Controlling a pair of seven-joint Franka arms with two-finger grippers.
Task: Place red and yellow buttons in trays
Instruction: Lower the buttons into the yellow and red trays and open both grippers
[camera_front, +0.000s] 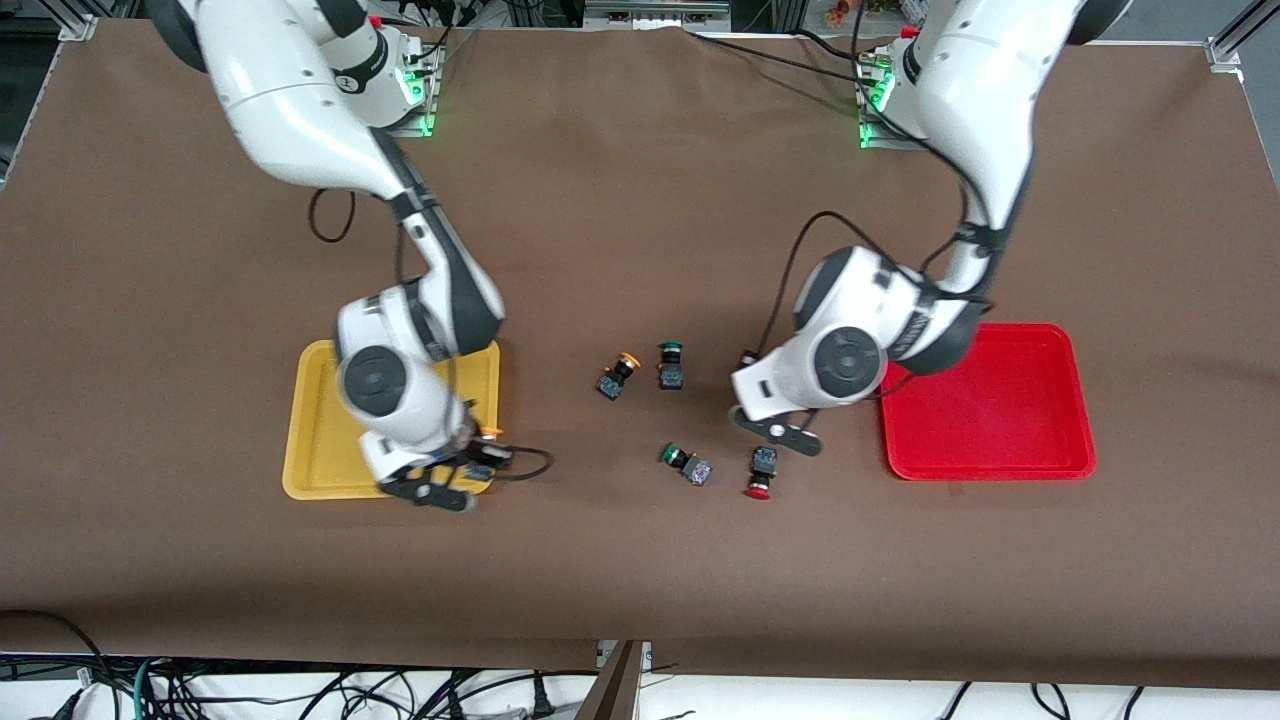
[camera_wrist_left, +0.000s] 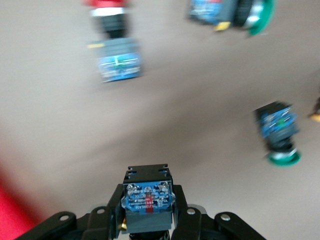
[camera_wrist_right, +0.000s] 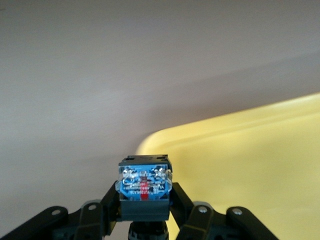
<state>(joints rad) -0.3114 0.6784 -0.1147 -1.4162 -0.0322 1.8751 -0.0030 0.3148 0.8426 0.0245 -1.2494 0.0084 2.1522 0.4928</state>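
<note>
Both trays are bare; my right gripper grips a yellow button over the yellow tray; my left gripper grips a button whose cap is hidden, near the red tray; one yellow button and one red button lie mid-bench.

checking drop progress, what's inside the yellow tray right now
The yellow tray shows bare floor. The right gripper holds a yellow-capped button above its corner; whatever lies under the arm is hidden.
</note>
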